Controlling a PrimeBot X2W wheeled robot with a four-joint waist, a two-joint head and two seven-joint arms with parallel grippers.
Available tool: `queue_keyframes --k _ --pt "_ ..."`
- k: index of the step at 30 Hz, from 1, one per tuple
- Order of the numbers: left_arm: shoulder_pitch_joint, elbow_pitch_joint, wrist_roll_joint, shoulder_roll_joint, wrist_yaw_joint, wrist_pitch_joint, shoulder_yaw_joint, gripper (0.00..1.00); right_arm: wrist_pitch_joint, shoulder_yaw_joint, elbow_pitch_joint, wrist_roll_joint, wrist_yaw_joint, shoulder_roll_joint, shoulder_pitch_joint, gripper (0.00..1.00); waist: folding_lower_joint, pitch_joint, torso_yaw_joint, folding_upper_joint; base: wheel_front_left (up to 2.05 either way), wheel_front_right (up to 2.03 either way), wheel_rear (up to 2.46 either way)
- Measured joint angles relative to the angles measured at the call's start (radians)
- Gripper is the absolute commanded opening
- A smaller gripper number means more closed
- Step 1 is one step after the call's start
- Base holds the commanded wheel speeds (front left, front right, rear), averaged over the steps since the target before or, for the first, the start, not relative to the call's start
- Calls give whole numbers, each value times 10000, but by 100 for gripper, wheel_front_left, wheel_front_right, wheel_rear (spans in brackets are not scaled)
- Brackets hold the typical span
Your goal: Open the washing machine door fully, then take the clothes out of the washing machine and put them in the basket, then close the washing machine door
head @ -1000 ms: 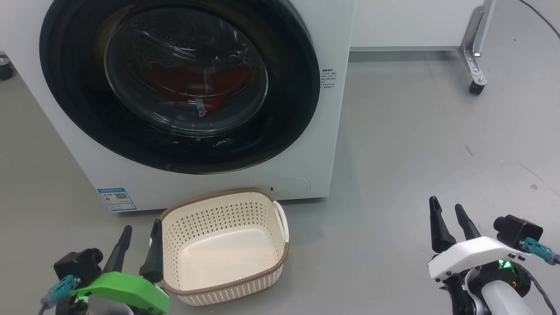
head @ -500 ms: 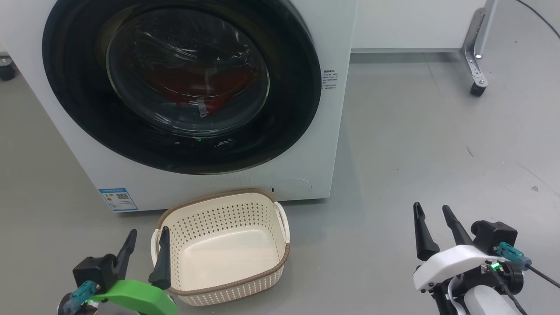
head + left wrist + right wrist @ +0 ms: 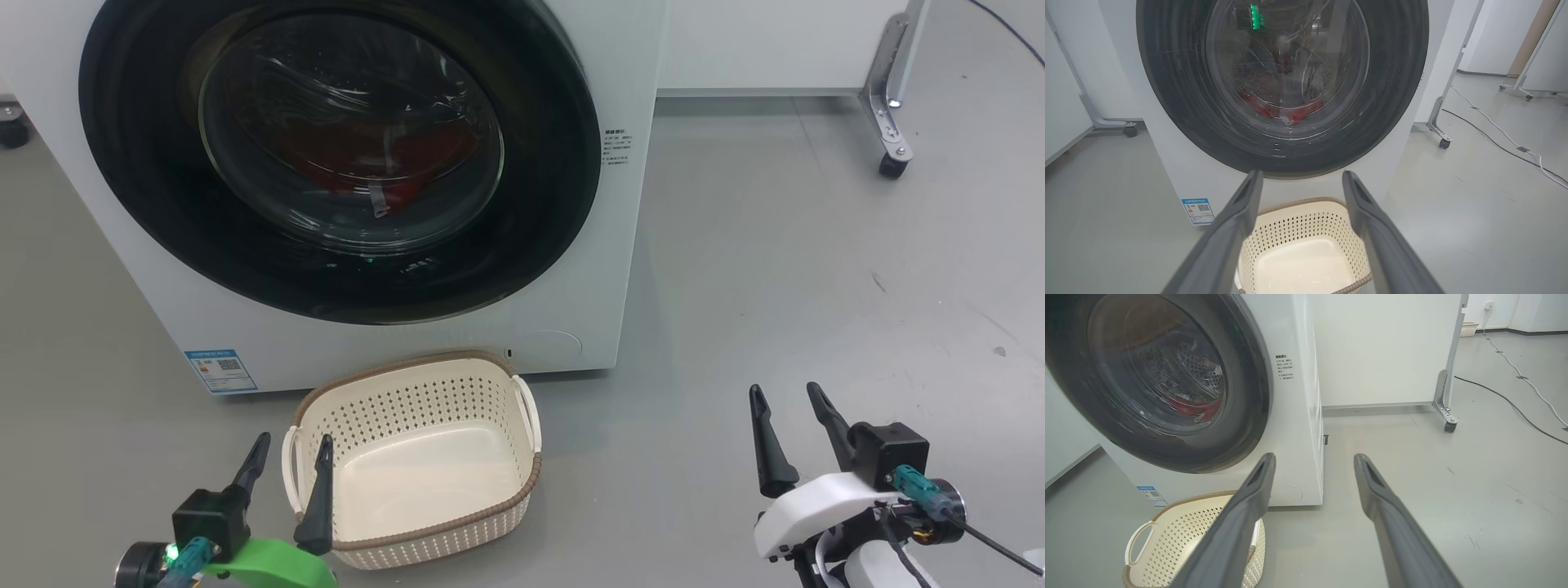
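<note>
The white washing machine (image 3: 571,327) (image 3: 1298,428) stands ahead with its round black-rimmed door (image 3: 555,147) (image 3: 1167,81) (image 3: 1249,396) shut against the front. Red clothes (image 3: 367,155) (image 3: 1300,116) (image 3: 1190,408) lie inside the drum, seen through the glass. On the floor just before the machine sits the cream basket (image 3: 498,502) (image 3: 1298,218) (image 3: 1167,539), with nothing in it. My left gripper (image 3: 294,447) (image 3: 1300,175) hangs open at the basket's left handle. Off to the right above bare floor, my right gripper (image 3: 785,390) (image 3: 1314,457) is open too, holding nothing.
A white panel on a castor foot (image 3: 890,163) (image 3: 1449,426) stands behind and right of the machine. A cable (image 3: 1515,404) (image 3: 1494,139) trails across the grey floor at the far right. Another wheeled stand foot (image 3: 1128,130) is left of the machine.
Both arms have shifted: the left gripper moved right and lower in the head view, toward the basket's left handle; the right gripper moved left and lower. Door, clothes and basket are unchanged.
</note>
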Motion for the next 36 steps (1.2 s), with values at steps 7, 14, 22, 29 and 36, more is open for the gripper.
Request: queue_keyframes --k 7,14,22,29,36 --pt "0 188 259 -29 104 -82 13 100 -92 -69 138 -251 -10 119 27 100 0 32 4 0 0 0 0" --pt "0 316 205 -38 113 -82 59 100 -92 -257 174 -251 -13 211 53 100 0 61 -3 0 0 0 0" --pt "-1 420 205 -50 115 -82 84 100 -92 -387 182 -267 -8 280 109 100 0 86 0 0 0 0 0" --pt "-6 500 207 -69 192 -82 86 100 -96 -449 224 -311 23 316 124 0 0 96 22 0 0 0 0" --pt "-9 529 209 -81 192 -82 98 100 -102 -656 244 -33 320 476 130 0 0 123 45 0 0 0 0"
